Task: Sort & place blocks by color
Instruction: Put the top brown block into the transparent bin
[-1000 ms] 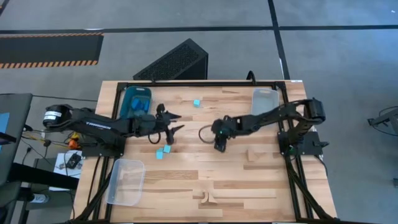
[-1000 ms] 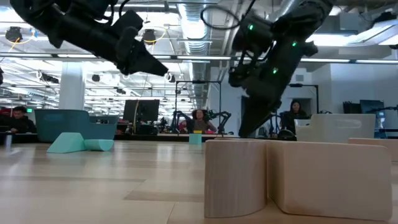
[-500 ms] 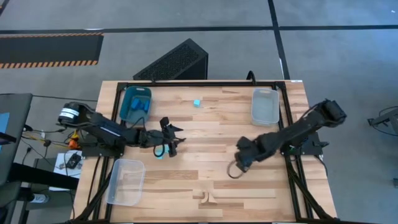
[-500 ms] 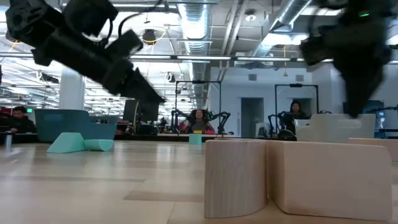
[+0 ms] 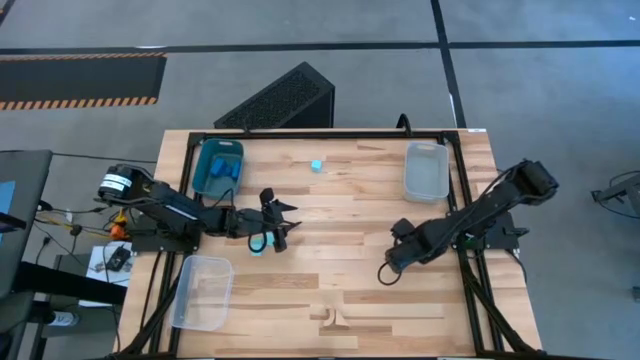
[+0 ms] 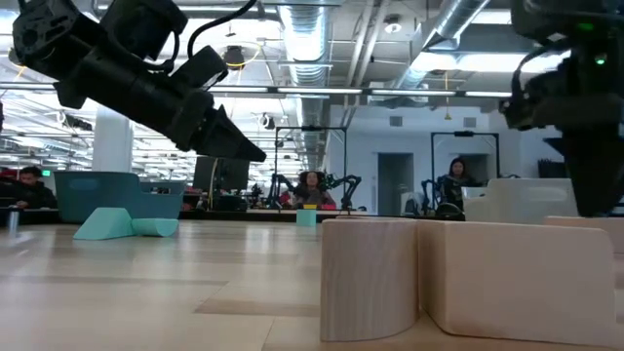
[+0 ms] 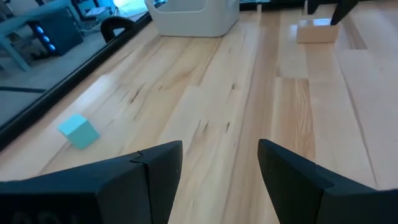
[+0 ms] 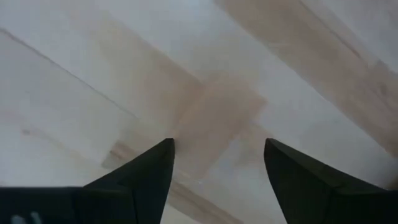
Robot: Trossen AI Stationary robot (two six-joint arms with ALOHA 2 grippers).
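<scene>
Left tool (image 5: 277, 232) is low over the tabletop (image 5: 340, 290) at centre-left, fingers spread, nothing between them. A turquoise block (image 5: 257, 247) sits just beside it, partly hidden under the arm. Another turquoise cube (image 5: 316, 166) lies well apart near the far edge — the left wrist view shows one too (image 7: 78, 131), off to the side of the open fingers, not between them.

Right tool (image 5: 399, 258) is down at right-centre, fingers apart, directly over a pale wood block (image 8: 214, 120) lying flat on the tabletop.

Blue tray (image 5: 218, 166) at far left already holds blocks; the clear trays (image 5: 426, 170) (image 5: 203, 291) look unfilled.

Risks:
- Wood block blends into the tabletop, so a slightly off-centre close could pinch a corner and spin it out.
- Left tool closing now would likely miss — block isn't centred, and the fingers would meet only air.
</scene>
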